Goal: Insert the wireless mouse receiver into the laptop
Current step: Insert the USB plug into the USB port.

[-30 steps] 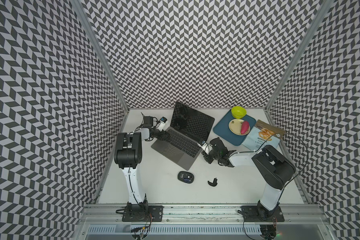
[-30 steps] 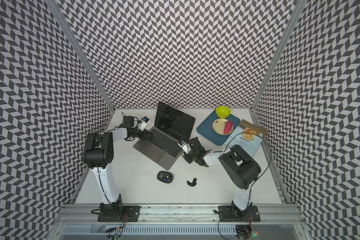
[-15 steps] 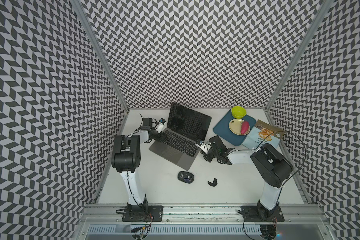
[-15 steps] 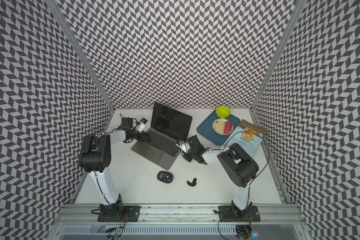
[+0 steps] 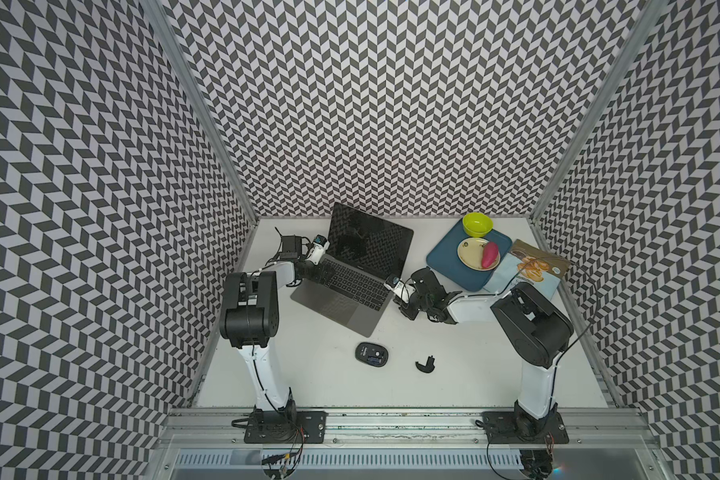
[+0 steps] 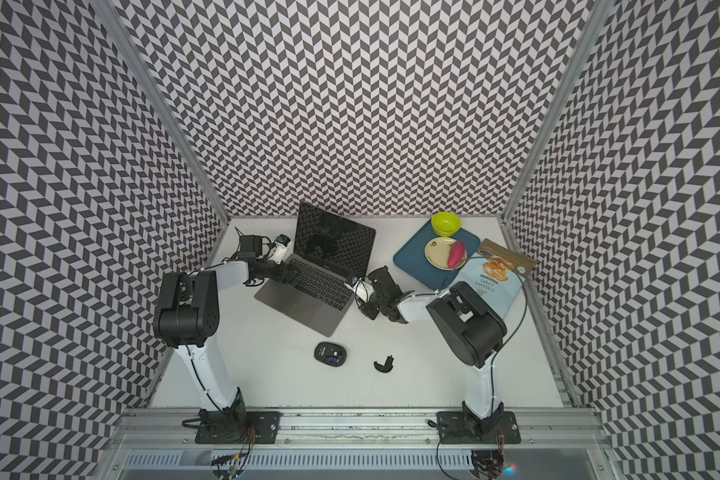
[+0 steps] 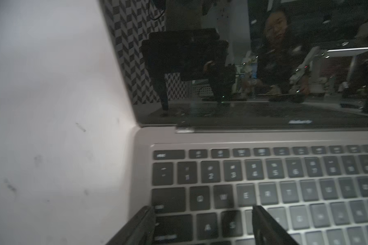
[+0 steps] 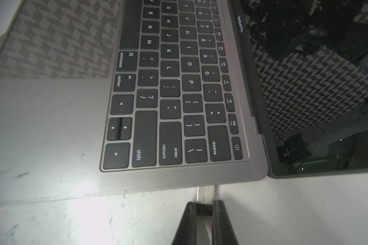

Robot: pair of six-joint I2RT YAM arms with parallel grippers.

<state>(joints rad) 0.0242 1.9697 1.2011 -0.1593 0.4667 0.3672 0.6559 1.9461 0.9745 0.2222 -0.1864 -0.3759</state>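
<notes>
The laptop point(image 5: 341, 299) point(image 6: 304, 305) lies open at the back of the table, turned at an angle. My right gripper point(image 8: 204, 206) point(image 5: 402, 301) is shut on the wireless mouse receiver point(image 8: 205, 194). The receiver's black end sits between the fingers, and its metal plug meets the laptop's point(image 8: 51, 127) right side edge near the back corner. How deep the plug sits is hidden under the edge. My left gripper point(image 7: 202, 212) point(image 5: 314, 272) hangs open over the left end of the keyboard, with only the laptop's point(image 7: 242, 137) keys between its fingers.
The black mouse point(image 5: 371, 354) and its curved cover piece point(image 5: 425, 365) lie in front of the laptop. At the back right a blue tray point(image 5: 441, 257) carries a green bowl point(image 5: 477, 223) and a plate point(image 5: 470, 251). A chips bag point(image 5: 533, 270) lies beside the tray.
The laptop has slid to the left, and both grippers moved with it. My left gripper has opened wider. The right gripper stays shut on the receiver.
</notes>
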